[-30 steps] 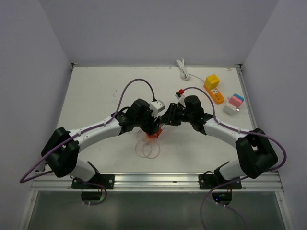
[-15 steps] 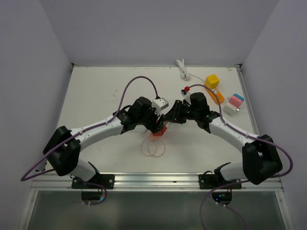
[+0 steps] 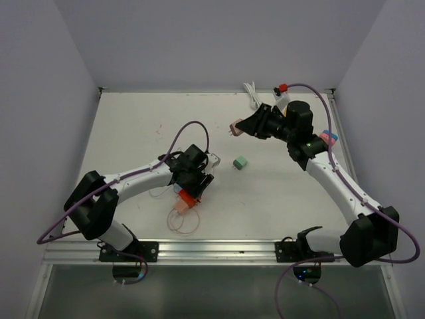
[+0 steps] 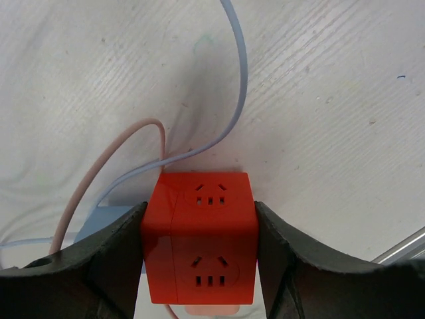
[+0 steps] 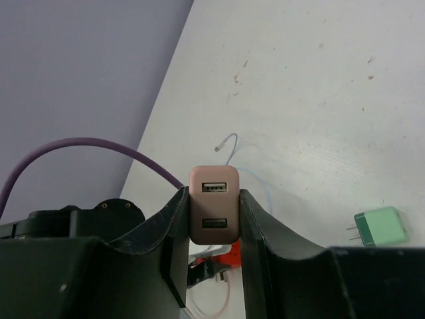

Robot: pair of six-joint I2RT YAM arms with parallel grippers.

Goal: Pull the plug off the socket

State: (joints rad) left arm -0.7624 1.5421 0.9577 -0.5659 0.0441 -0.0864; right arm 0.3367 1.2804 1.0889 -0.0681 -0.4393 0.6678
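My left gripper (image 3: 188, 194) is shut on the red cube socket (image 3: 187, 198) and holds it at the table; in the left wrist view the socket (image 4: 199, 239) sits between both fingers, gripper (image 4: 199, 249). My right gripper (image 3: 239, 127) is shut on a pink plug with two USB ports (image 3: 234, 129) and holds it in the air, well apart from the socket. In the right wrist view the plug (image 5: 214, 212) is clamped between the fingers, gripper (image 5: 214, 222), with the red socket (image 5: 232, 253) far below.
A green plug (image 3: 240, 162) lies on the table between the arms, also in the right wrist view (image 5: 380, 226). Thin pink and pale blue cables (image 4: 159, 143) loop near the socket. A white cable (image 3: 252, 94) and a pink-blue cube (image 3: 328, 137) are at the back right.
My right gripper has pulled the pink plug away from the red socket, up and to the back right. My left gripper moved nearer and left with the socket. The green plug now shows.
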